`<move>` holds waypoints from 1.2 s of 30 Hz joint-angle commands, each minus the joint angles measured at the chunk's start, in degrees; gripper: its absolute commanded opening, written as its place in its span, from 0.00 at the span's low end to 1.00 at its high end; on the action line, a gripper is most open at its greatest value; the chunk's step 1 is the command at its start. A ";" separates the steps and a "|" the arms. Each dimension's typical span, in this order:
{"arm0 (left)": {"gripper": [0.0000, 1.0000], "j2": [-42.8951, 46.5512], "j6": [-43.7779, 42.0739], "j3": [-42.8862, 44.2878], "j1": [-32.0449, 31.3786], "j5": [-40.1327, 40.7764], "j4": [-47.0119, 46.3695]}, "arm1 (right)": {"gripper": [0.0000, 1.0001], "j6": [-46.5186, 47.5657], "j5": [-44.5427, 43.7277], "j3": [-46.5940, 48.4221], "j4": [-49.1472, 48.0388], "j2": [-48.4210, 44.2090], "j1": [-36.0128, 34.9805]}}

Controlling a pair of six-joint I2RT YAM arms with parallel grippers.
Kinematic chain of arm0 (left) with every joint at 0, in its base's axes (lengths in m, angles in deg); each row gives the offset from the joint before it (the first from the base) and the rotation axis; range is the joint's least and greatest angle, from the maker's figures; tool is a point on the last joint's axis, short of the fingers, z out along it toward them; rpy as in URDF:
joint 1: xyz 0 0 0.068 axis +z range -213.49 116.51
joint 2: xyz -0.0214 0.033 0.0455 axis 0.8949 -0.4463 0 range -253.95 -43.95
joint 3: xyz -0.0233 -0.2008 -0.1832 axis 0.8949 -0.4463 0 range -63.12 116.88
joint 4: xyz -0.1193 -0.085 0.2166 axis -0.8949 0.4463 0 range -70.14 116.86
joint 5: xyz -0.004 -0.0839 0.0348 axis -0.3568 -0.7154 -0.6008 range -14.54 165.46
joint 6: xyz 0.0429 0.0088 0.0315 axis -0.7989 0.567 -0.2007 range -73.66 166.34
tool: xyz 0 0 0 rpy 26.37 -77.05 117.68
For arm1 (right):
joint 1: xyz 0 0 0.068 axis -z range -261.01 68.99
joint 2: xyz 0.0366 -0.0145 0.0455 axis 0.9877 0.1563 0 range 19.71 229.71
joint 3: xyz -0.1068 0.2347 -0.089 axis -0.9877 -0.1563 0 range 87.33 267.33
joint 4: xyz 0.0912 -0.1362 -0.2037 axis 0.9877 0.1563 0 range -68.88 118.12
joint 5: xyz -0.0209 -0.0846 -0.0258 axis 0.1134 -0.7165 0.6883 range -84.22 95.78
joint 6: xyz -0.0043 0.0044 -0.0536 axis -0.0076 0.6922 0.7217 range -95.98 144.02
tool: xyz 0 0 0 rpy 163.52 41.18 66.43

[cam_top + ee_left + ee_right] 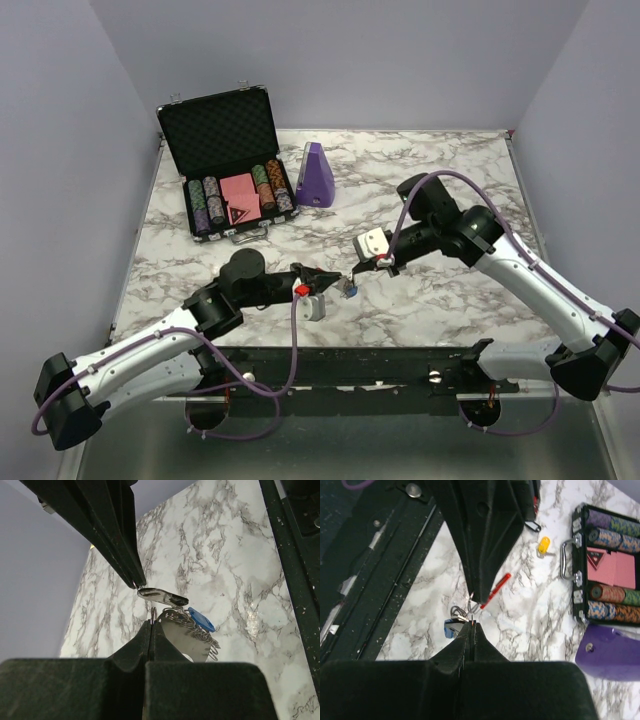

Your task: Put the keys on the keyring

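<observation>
Pinching with both pairs pressed shut: my left fingers (150,630) grip the thin metal of the keyring (192,630), whose silvery coils hang beside their tips. My right fingers (471,631) clamp 1 silvery key (162,596) just above the left tips. A blue-tagged key (201,619) sits against the ring's coil just beyond them. 1 yellow-tagged key (543,545) lies on the table (450,180), well past the left fingers.

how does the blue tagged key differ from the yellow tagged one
Tag colour: the blue-tagged key versus the yellow-tagged key. Place: the blue-tagged key sits against the silvery coils of the keyring; the yellow-tagged key lies alone by the case handle. Both are small with plastic tags.
</observation>
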 commanded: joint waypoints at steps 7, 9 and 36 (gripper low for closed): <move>0.00 -0.02 -1.88 0.99 -1.49 3.94 3.31 | 0.00 -1.90 -10.63 -2.33 -3.77 -1.70 -0.98; 0.00 -0.10 -1.45 1.08 -1.58 4.29 3.57 | 0.00 -1.46 -10.54 -3.21 -3.95 -2.40 -1.15; 0.00 -0.54 3.92 0.56 -5.45 10.26 -0.38 | 0.00 0.82 -8.78 -16.75 -18.19 -10.22 -2.47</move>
